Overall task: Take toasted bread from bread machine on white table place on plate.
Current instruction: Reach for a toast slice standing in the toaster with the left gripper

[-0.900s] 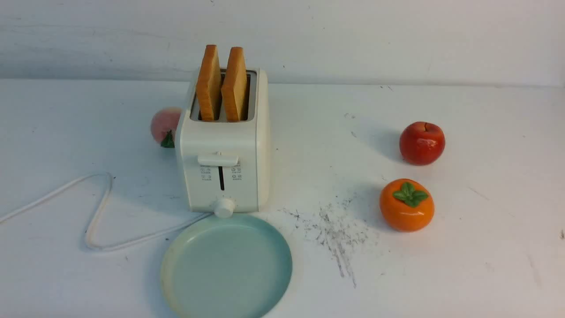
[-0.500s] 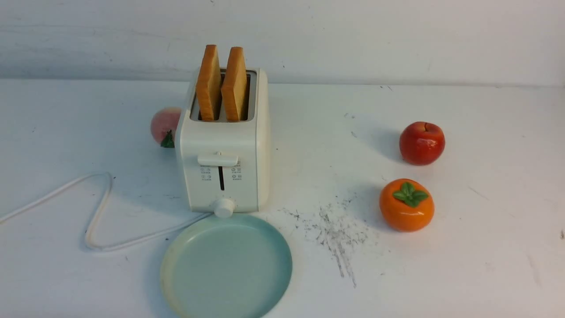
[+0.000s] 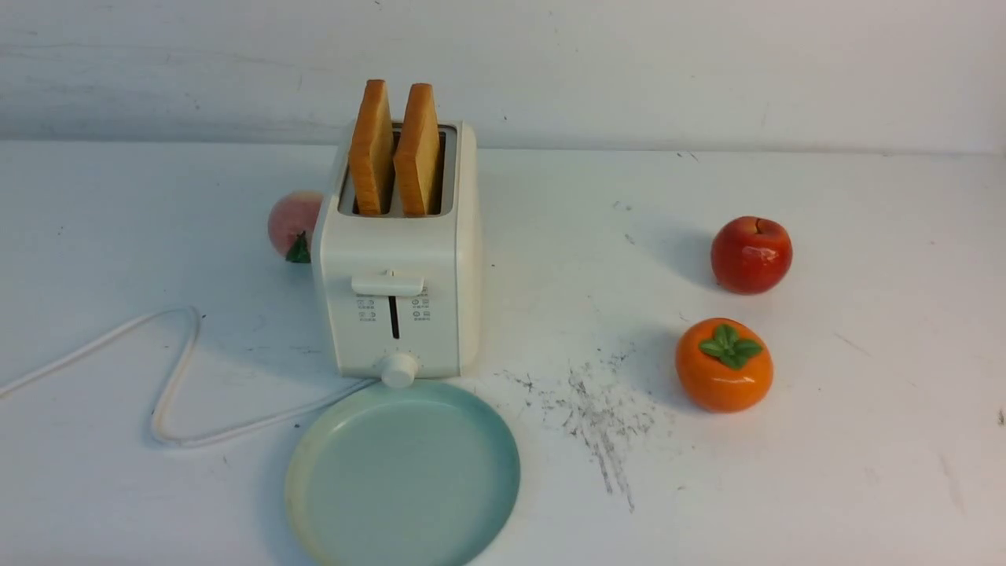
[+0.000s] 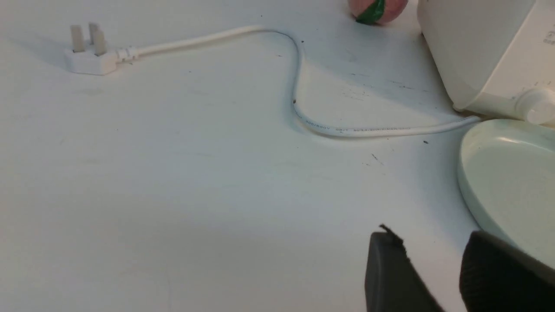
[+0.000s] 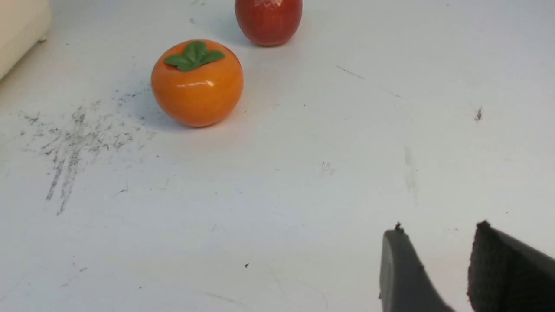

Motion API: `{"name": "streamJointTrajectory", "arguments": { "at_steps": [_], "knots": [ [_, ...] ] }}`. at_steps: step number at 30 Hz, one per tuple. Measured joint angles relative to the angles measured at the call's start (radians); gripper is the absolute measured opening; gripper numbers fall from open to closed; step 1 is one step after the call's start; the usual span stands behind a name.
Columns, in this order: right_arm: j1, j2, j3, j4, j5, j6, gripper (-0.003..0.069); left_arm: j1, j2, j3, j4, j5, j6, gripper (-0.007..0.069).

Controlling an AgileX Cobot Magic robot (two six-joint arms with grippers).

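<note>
Golden-brown toasted bread, a left slice point(image 3: 372, 149) and a right slice point(image 3: 417, 149), stood upright in the two slots of the bread machine point(image 3: 401, 259) on the white table point(image 3: 825, 472), with the plate point(image 3: 405, 479) lying flat just in front of the machine's knob. Both the left gripper point(image 4: 433, 242) and the right gripper point(image 5: 440, 232) had their fingers parted with nothing between them, the left raised above the table away from the plate, the right over tabletop with the persimmon point(image 3: 724, 365) and apple point(image 3: 751, 255) ahead. A peach point(image 3: 292, 220) sat behind the machine's left side, and the cord point(image 3: 173, 377) ran leftward to a loose plug point(image 4: 89, 54).
</note>
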Motion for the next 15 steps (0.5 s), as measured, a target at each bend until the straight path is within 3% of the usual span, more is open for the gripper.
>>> {"name": "streamJointTrajectory", "arguments": {
  "at_steps": [11,15],
  "knots": [
    [0.000,0.000,0.000,-0.001,-0.001,0.009,0.0240,0.000,0.000,0.000,-0.281,-0.289,-0.142,0.0238],
    [0.000,0.000,0.009,0.116,-0.058,0.074,0.0240,0.000,0.000,0.000,-0.330,-0.360,-0.148,0.0238]
  ]
}}
